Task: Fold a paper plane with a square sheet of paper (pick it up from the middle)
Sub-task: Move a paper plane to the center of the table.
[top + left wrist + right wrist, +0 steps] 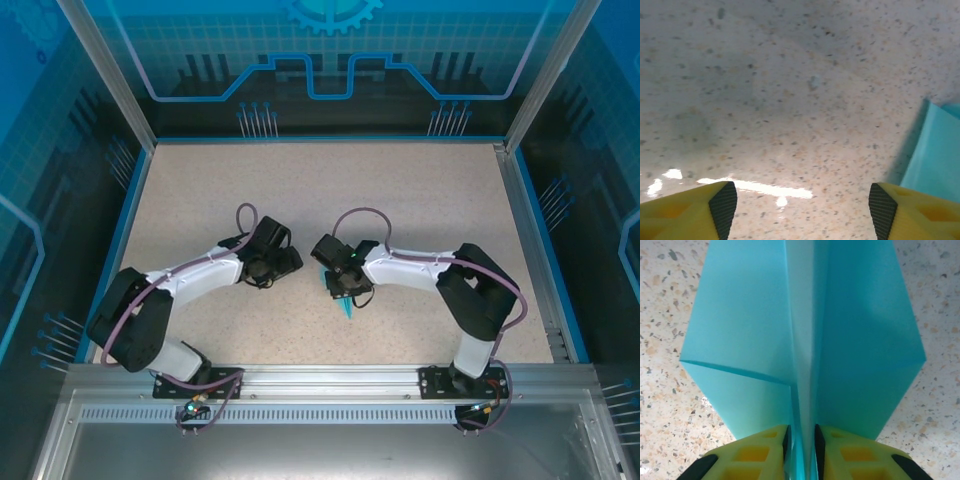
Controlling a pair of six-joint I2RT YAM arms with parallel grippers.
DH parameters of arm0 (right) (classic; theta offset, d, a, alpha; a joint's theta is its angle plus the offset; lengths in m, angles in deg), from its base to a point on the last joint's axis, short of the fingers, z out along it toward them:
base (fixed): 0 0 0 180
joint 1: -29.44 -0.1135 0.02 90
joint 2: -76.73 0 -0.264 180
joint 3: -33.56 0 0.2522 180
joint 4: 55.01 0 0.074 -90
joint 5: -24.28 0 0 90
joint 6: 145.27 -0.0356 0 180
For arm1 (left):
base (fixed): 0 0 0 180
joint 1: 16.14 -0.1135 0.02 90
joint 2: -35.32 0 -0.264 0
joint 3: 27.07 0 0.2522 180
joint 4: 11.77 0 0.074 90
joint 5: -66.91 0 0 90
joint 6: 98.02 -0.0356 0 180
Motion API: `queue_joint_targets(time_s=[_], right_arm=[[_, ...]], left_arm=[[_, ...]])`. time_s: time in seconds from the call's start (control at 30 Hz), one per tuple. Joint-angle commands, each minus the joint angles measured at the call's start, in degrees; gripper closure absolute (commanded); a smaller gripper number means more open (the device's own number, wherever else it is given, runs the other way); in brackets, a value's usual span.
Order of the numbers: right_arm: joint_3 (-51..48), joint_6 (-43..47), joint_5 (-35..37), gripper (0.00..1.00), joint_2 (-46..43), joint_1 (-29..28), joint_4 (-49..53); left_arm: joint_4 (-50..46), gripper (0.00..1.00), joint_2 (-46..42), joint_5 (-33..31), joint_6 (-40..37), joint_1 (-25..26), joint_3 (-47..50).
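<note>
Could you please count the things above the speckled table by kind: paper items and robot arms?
Folded light cyan paper plane: 1
White robot arms: 2, the left arm and the right arm
Total: 3

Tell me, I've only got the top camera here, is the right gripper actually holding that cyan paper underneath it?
Observer: Not yet. On the right wrist camera, the right gripper is part open around the centre fold of the paper plane, with the wings spreading to either side.
Operator: And the left gripper, is it gripping anything?
Observer: No. The left gripper is open over bare table, with nothing in it.
Operator: Is the paper anywhere near it?
Observer: A cyan edge of the plane sits at the right of the left wrist view, beside that gripper. I can't tell whether they touch.
</note>
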Motion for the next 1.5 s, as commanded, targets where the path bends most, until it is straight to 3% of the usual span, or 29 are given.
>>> queue_joint_targets(time_s=[0.0, 0.3, 0.63, 0.93, 1.47], right_arm=[[1.8, -2.5, 1.7, 0.77, 1.7, -1.4, 2.8], [3.3, -4.7, 3.2, 0.8, 4.3, -1.8, 4.7], [5.9, -5.1, 6.5, 0.9, 2.5, -1.2, 6.6], [15.6, 0.5, 6.7, 0.92, 8.6, 5.0, 6.9], [24.9, 3.3, 4.7, 0.85, 20.0, 10.4, 9.6]], left_arm=[[-3.7, 0.19, -2.3, -4.4, 1.4, -0.6, 0.6], [-6.2, 0.02, -3.9, -7.5, 1.4, -0.8, 0.8], [-7.5, 0.01, -5.2, -8.4, 0.5, -0.9, 1.0], [-8.6, 0.01, -6.0, -8.3, -0.3, -0.9, 1.6], [-9.4, 0.01, -7.4, -7.8, -2.3, -1.0, 1.6]])
